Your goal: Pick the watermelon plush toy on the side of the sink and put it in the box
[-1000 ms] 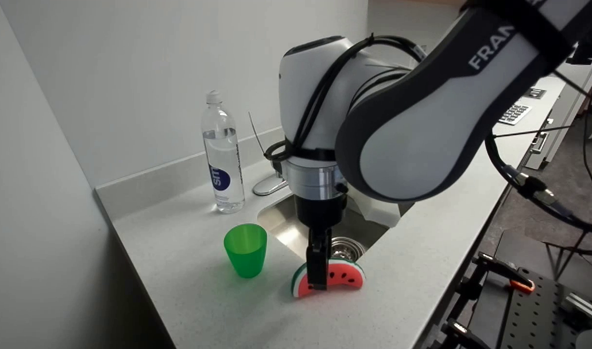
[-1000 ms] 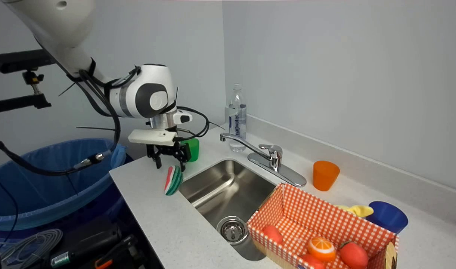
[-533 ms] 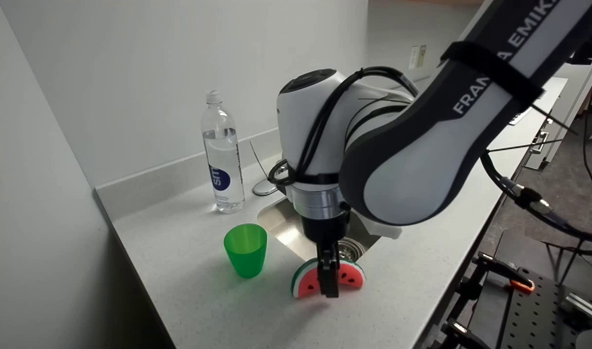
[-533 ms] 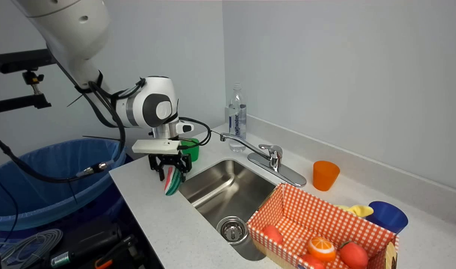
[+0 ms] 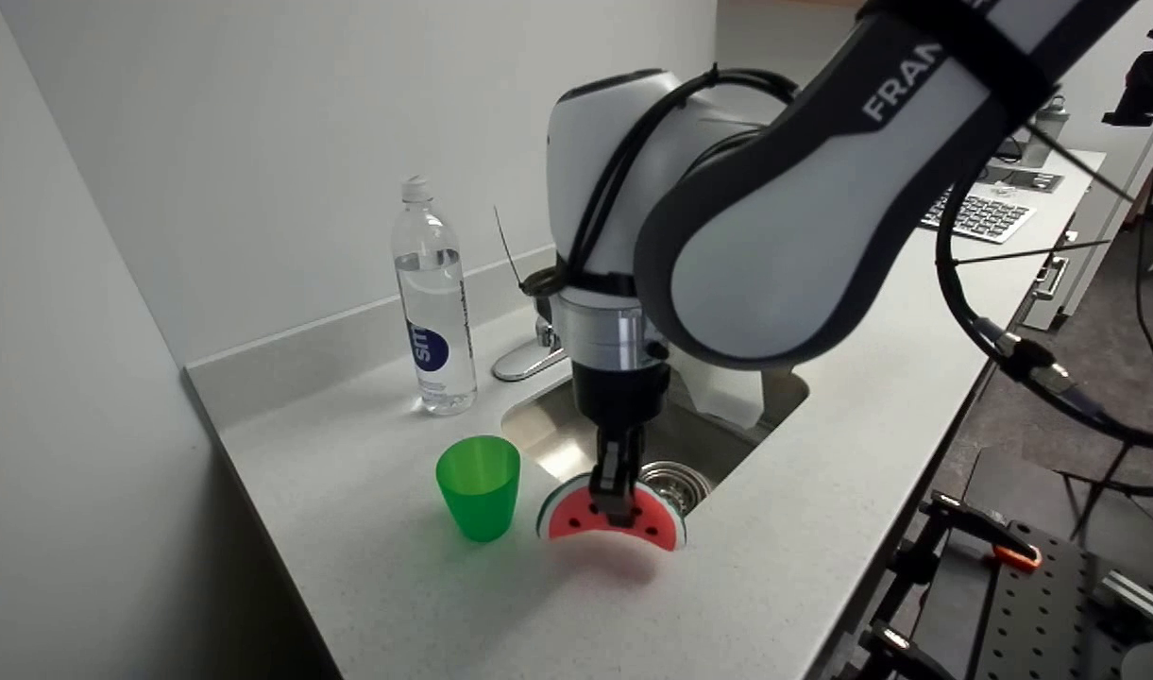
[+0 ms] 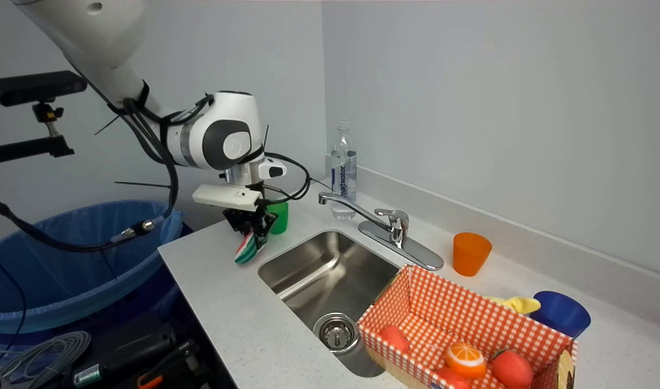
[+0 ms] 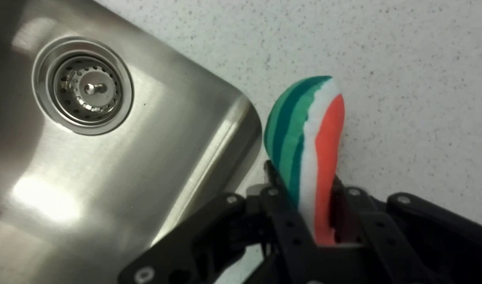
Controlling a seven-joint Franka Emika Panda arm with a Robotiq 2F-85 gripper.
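My gripper (image 5: 618, 510) is shut on the watermelon plush toy (image 5: 659, 521), one finger on the red face and the other behind on the rind. In the wrist view the toy (image 7: 304, 138) stands up between both fingers, its striped green rind towards the sink (image 7: 177, 130). A shadow lies beneath the toy on the counter, so it hangs slightly above the surface, beside the sink's corner. In an exterior view the toy (image 6: 246, 249) leans, partly covered by the gripper (image 6: 255, 237). The box (image 6: 470, 313), lined in orange-red check, sits at the sink's far end with several toys inside.
Close beside the toy stands a green cup (image 5: 479, 489), and behind it a tall water bottle (image 5: 434, 321). The faucet (image 6: 397, 229) rises at the sink's back edge. An orange cup (image 6: 471, 254) and a blue cup (image 6: 562, 313) are behind the box. A lined bin (image 6: 92, 259) stands off the counter.
The gripper went down around the toy with open jaws, then closed on it and rose. The toy has come up off the counter with it, moved towards the green cup and tilted.
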